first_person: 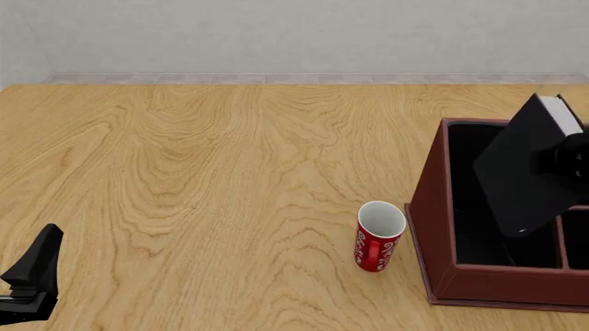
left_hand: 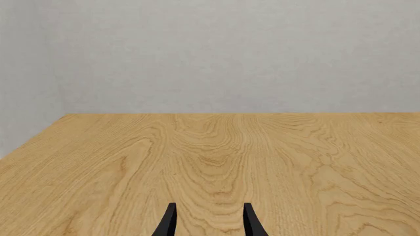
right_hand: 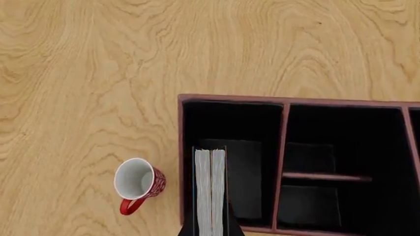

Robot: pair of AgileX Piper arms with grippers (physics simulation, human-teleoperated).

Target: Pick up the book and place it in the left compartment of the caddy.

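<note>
The black book [first_person: 529, 165] hangs tilted over the caddy [first_person: 428, 207], its lower corner down inside the left compartment [first_person: 470, 234]. In the right wrist view the book's white page edges [right_hand: 210, 191] run straight above that long black-lined left compartment [right_hand: 249, 128] of the caddy [right_hand: 229, 98]. My right gripper [right_hand: 210, 231] is shut on the book; only a dark blur of it [first_person: 575, 162] shows at the front view's right edge. Far from the caddy, my left gripper [left_hand: 210, 223] is open and empty, low at the table's near left [first_person: 32, 276].
A red-and-white mug [first_person: 379, 236] stands upright on the table just left of the caddy's front corner, also seen as the mug [right_hand: 139, 181] beside the caddy wall. Smaller divided sections [right_hand: 328, 157] lie right of the left compartment. A pale wall backs the table.
</note>
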